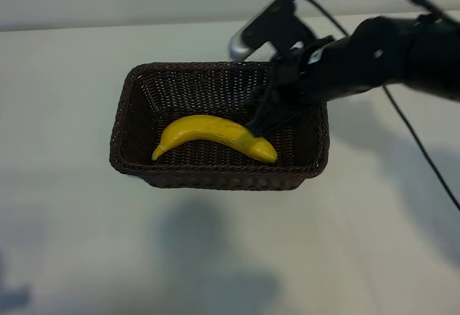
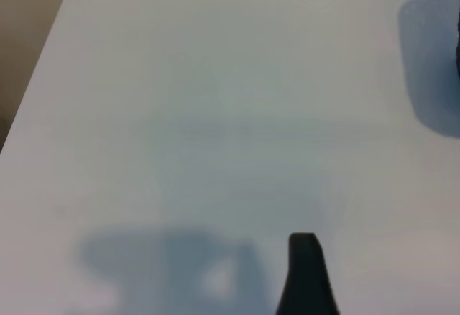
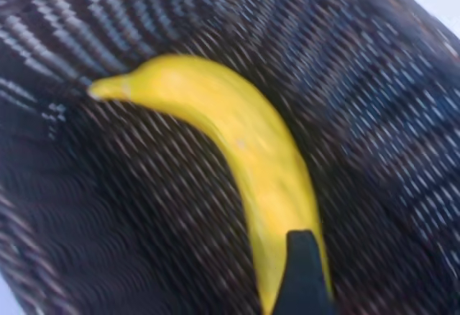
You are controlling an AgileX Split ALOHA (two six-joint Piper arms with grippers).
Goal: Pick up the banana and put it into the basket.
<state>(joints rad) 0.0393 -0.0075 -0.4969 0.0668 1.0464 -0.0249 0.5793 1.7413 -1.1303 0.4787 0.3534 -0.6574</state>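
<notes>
The yellow banana [image 1: 208, 134] lies flat on the floor of the dark brown wicker basket [image 1: 215, 178], stem tip toward the left. My right gripper [image 1: 256, 124] reaches down into the basket from the right, just above the banana's blunt right end. In the right wrist view one dark finger [image 3: 305, 275] stands over the banana [image 3: 251, 142], and woven basket wall [image 3: 402, 113] surrounds it. The jaws stand open and the fruit rests on the weave, not clamped. Only one finger [image 2: 305, 275] of my left gripper shows, over bare white table with nothing beside it; it is open.
The basket stands on a white table [image 1: 72, 243]. The right arm's black cable [image 1: 424, 157] trails across the table at the right. Shadows of the arms fall on the table in front of the basket.
</notes>
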